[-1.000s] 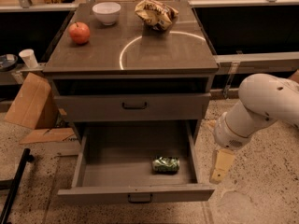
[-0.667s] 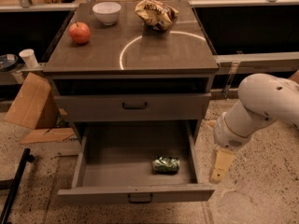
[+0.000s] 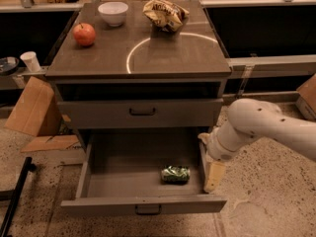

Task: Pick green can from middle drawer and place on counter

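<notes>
The green can (image 3: 175,174) lies on its side on the floor of the open middle drawer (image 3: 118,179), towards the right front. My gripper (image 3: 214,176) hangs from the white arm (image 3: 256,125) at the drawer's right wall. It is just right of the can, about level with it, and not touching it. The counter (image 3: 98,58) with its white circle line is above.
On the counter stand a red apple (image 3: 84,34), a white bowl (image 3: 113,13) and a tan snack bag (image 3: 165,15). The drawer above (image 3: 142,112) is shut. Cardboard (image 3: 34,110) leans on the floor at the left, and a black bar (image 3: 15,196) lies at the lower left.
My arm and gripper have moved left, from beside the cabinet to the open drawer's right wall, closer to the can. The can has not moved.
</notes>
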`<action>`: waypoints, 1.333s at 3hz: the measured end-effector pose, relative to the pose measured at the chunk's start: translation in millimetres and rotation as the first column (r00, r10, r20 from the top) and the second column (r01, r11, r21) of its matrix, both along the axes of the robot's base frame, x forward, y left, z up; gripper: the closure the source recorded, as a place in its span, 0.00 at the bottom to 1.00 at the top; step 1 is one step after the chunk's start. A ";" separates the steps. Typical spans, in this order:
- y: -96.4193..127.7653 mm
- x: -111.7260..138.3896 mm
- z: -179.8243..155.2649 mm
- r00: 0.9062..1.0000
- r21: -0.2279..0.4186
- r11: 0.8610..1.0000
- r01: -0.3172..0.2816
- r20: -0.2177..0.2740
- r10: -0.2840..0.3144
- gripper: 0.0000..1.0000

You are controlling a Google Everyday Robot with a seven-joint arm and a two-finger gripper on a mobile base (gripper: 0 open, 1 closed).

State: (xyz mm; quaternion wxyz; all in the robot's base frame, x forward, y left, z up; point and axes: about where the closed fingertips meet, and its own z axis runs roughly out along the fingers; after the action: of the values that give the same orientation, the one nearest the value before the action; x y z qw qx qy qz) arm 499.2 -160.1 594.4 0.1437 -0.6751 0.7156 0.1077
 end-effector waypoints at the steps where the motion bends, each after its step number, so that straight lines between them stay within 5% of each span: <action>1: 14.5 19.2 -43.4 1.000 0.019 1.000 -0.020 0.019 0.020 0.00; 4: 48.2 61.3 -138.0 1.000 0.141 0.990 -0.012 -0.007 0.014 0.00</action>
State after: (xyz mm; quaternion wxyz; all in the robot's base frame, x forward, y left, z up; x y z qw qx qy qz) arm 560.6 -111.9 456.4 0.1874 -0.6675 0.7023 0.1616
